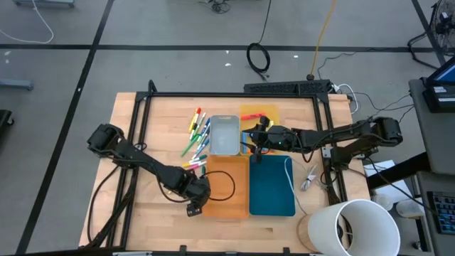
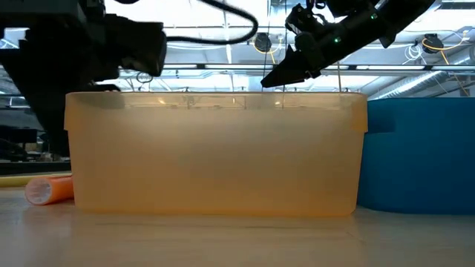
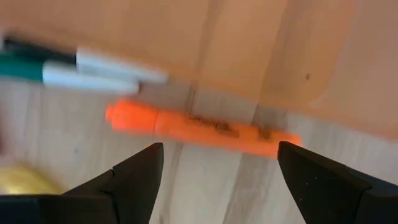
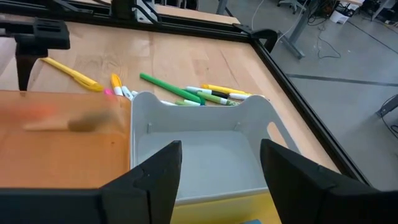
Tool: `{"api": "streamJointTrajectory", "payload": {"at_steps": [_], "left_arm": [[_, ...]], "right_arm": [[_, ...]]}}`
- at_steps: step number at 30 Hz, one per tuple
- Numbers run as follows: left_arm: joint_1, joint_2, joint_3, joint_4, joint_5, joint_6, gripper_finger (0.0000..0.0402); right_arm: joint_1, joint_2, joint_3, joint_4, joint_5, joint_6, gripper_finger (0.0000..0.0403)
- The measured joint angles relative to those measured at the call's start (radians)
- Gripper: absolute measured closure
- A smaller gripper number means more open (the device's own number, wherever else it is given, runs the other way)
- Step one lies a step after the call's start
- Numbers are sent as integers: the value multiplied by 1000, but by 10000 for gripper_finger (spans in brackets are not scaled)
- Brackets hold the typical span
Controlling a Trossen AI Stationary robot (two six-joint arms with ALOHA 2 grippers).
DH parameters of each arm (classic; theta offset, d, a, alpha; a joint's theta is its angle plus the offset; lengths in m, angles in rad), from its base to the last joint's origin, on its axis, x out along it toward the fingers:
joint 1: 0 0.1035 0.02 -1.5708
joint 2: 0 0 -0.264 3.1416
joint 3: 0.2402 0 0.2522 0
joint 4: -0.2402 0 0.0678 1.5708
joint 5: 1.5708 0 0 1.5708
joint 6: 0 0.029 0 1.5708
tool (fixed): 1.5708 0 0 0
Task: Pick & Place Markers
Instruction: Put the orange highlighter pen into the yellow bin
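The markers (image 1: 198, 134) lie loose on the wood, left of the grey tray (image 1: 226, 135). My left gripper (image 1: 194, 189) is open and low at the orange tray's (image 1: 229, 186) left wall. In the left wrist view, an orange marker (image 3: 199, 128) lies flat on the table along that wall, just ahead of my open left gripper (image 3: 217, 148), with white-and-green markers (image 3: 93, 72) beyond. My right gripper (image 1: 255, 148) hangs open and empty above the grey tray's (image 4: 199, 152) right end. Past it, green and yellow markers (image 4: 186, 93) show.
A blue tray (image 1: 271, 186) sits right of the orange one, and a yellow tray (image 1: 260, 114) sits right of the grey one. A black frame (image 1: 234, 94) rims the table. A white cord (image 1: 290, 178) crosses the blue tray's right side. A white bucket (image 1: 359, 227) stands at the near right corner.
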State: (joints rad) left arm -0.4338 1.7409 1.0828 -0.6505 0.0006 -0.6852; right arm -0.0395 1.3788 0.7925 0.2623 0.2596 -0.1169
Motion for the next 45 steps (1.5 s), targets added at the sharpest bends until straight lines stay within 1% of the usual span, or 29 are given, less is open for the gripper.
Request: {"api": "streamJointTrajectory", "payload": {"at_steps": [6, 8, 13, 17, 20, 25, 27, 36, 45], "left_arm": [[10, 0, 0, 2, -24, 76, 80], [9, 0, 0, 10, -45, 123, 80], [-5, 0, 0, 39, -185, 286, 80], [-5, 0, 0, 51, -178, 314, 80], [3, 0, -24, 86, -139, 314, 80], [33, 0, -132, 251, -7, 284, 80], [41, 0, -143, 258, 11, 268, 80], [42, -32, -144, 86, 34, 122, 80], [50, -105, -146, -127, -30, -84, 80]], "right_arm": [[0, 0, 0, 1, 0, 0, 197], [0, 0, 0, 0, 0, 0, 197], [0, 0, 0, -1, 0, 0, 197], [0, 0, 0, -2, 0, 0, 197], [0, 0, 0, -3, 0, -1, 197], [0, 0, 0, -4, 0, 0, 197], [0, 0, 0, -2, 0, 0, 197], [0, 0, 0, 2, 0, 0, 197], [0, 0, 0, 3, 0, 0, 197]]}}
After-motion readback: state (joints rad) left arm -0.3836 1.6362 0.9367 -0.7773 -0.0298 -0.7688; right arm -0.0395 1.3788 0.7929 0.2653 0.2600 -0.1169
